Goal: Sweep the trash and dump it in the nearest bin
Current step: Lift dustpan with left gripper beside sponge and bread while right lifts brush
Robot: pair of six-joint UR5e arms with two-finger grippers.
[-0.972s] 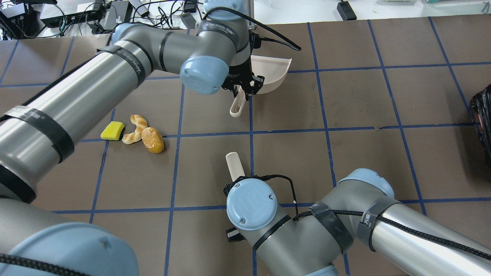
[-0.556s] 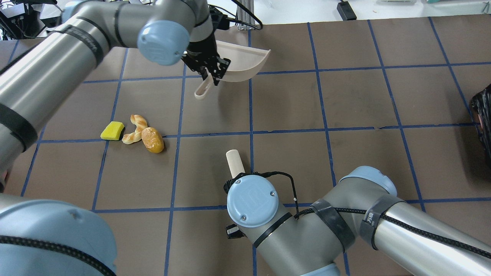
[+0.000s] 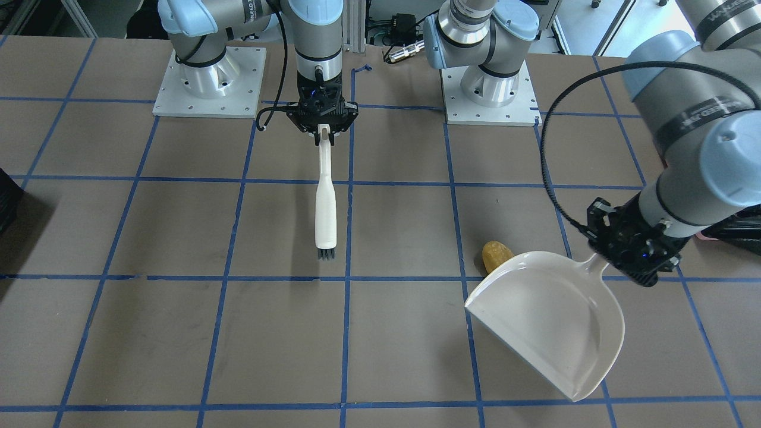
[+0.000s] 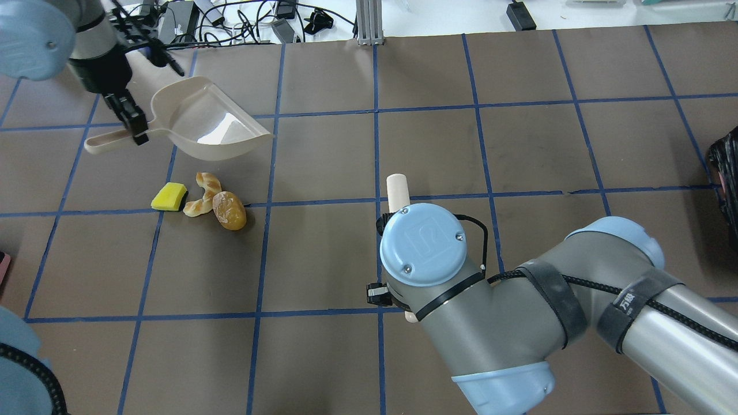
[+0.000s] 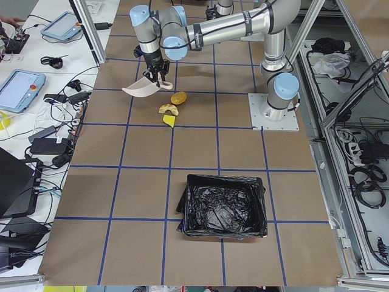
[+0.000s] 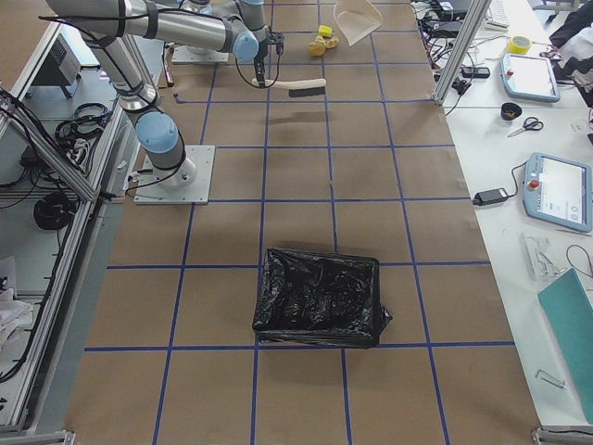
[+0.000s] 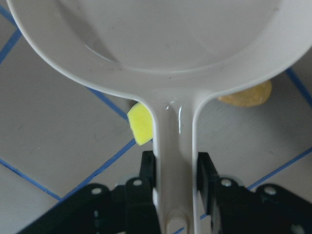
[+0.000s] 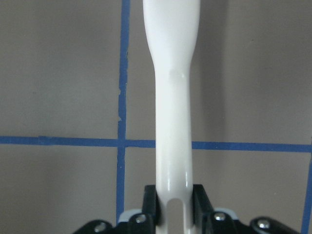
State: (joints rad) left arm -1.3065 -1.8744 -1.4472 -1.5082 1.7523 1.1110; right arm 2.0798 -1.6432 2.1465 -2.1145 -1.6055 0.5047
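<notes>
Three trash pieces lie together on the mat: a golden-brown potato-like lump (image 4: 229, 211), a tan croissant-like twist (image 4: 203, 194) and a yellow-green cube (image 4: 169, 196). My left gripper (image 4: 134, 124) is shut on the handle of a cream dustpan (image 4: 210, 121), held just beyond the trash with its mouth facing right. From the front, the dustpan (image 3: 553, 321) hides the twist and cube; only the lump (image 3: 495, 254) shows. My right gripper (image 3: 323, 128) is shut on a white brush (image 3: 325, 202), right of the trash with bristles pointing away from me. A black-bagged bin (image 5: 223, 207) stands at the table's left end.
A second black-bagged bin (image 6: 320, 297) stands at the table's right end, its edge showing in the overhead view (image 4: 725, 173). Cables and electronics (image 4: 173, 23) lie beyond the far table edge. Both arm bases (image 3: 208, 83) are bolted at the near edge.
My left arm has swung the dustpan leftward from the far middle of the table to just beyond the trash. My right arm has moved the brush forward and slightly right.
</notes>
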